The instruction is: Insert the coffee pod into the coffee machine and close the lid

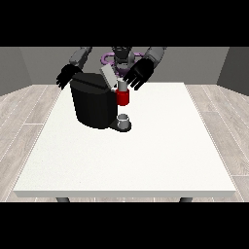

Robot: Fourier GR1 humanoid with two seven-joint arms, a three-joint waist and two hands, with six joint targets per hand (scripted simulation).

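Front view: bare near edge of white table (126, 165), then small grey cup (124, 119) under black coffee machine (95, 102), red brew head (123, 98) at its right, grey lid (109, 77) tilted up for loading. Farther back, hand at the view's right (138, 73) spread open above brew head, grey coffee pod visible at brew head's top; hand at the view's left (67, 76) open beside machine, holding nothing.

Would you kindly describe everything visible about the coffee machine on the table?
The coffee machine is a bulky black body, matte looking, standing upright on the white table towards its far side. A grey lid is tilted up open at its top. A red head projects from its front, above a small grey cup on a dark base. The hand at the view's right hovers spread just above the red part; whether it touches is unclear.
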